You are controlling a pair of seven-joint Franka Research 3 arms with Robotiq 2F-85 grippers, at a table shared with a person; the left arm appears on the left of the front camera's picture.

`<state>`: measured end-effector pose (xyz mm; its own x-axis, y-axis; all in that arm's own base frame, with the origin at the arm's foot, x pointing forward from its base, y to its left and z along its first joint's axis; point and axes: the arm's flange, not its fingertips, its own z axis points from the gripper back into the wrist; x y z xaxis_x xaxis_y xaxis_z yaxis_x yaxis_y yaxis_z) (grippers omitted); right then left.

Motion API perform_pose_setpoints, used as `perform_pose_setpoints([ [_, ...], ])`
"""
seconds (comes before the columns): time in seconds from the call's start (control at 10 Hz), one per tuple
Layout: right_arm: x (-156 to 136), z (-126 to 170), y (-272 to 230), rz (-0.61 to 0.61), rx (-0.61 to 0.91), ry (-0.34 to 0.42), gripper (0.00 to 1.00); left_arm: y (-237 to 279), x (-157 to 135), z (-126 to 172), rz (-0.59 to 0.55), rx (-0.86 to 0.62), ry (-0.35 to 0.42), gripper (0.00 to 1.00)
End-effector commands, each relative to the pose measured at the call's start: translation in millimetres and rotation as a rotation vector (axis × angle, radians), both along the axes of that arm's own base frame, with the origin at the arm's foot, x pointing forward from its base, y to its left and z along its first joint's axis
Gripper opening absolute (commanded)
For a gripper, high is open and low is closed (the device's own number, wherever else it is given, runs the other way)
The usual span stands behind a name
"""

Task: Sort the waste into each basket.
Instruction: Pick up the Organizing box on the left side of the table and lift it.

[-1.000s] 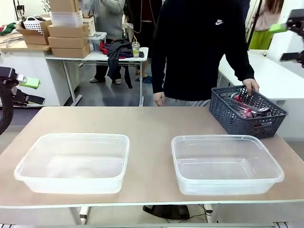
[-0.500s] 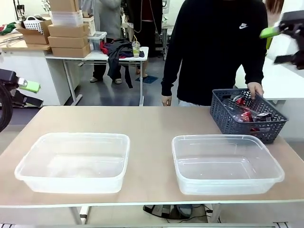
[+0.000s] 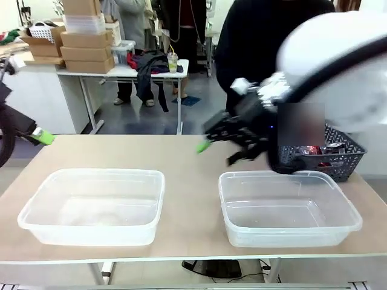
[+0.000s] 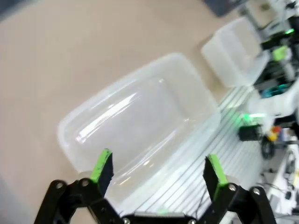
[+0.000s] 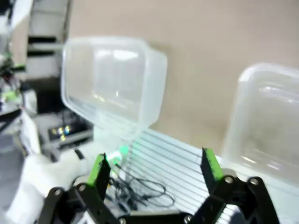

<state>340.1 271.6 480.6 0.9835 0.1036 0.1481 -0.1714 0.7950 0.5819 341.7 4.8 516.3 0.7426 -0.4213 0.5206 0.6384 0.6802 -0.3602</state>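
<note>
Two clear tubs sit on the table, the left tub [image 3: 91, 205] and the right tub [image 3: 287, 208], both with nothing in them. Red cans [image 3: 309, 150] lie in a dark blue lattice basket [image 3: 344, 158] at the far right; bottles are not discernible. My right gripper [image 3: 221, 151] hovers open and motion-blurred above the table, just beyond the right tub's far left corner. Its own view shows the right gripper [image 5: 154, 168] open over both tubs [image 5: 112, 79]. My left gripper [image 4: 159, 168] is open above the left tub [image 4: 140, 121]; its green fingertip [image 3: 42, 136] shows at the left edge.
A person in black [image 3: 260, 42] stands at the far side, partly hidden by my big white right arm [image 3: 338, 66]. The arm also covers part of the lattice basket. Bare tabletop [image 3: 190, 181] lies between the tubs.
My right arm has swung down from the upper right to the middle of the table, in front of the basket. The person's hand on the basket is now hidden. The left gripper dipped slightly.
</note>
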Motion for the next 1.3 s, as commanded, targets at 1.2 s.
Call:
perform_pose_setpoints([
  [1.2,54.5,-67.9,142.1,0.018,-0.389,0.132,1.00,-11.0,-5.7,-121.0,0.369,0.539,0.374,1.00],
])
